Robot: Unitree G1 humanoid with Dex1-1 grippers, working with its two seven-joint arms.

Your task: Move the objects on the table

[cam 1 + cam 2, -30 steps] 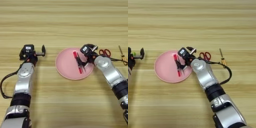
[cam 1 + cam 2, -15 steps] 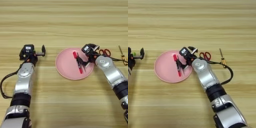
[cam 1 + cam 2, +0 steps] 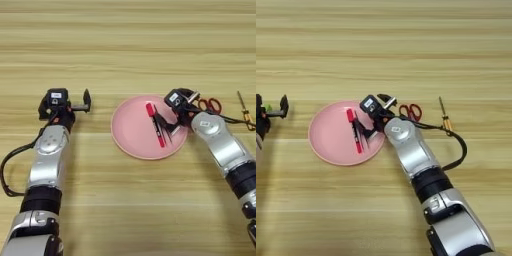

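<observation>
On the pink plate (image 3: 131,140) near the middle of the wooden worktop (image 3: 125,45) lie the red marker pen (image 3: 155,125) and the thin black tweezer-like piece (image 3: 164,125), side by side and touching; the right hand (image 3: 184,106) sits at the plate's right rim, one finger reaching over the rim, and it grips nothing; the left hand (image 3: 75,105) rests well left of the plate, fingers spread wide, holding nothing; red-handled scissors (image 3: 210,104) and a small screwdriver (image 3: 243,107) lie right of the plate.
</observation>
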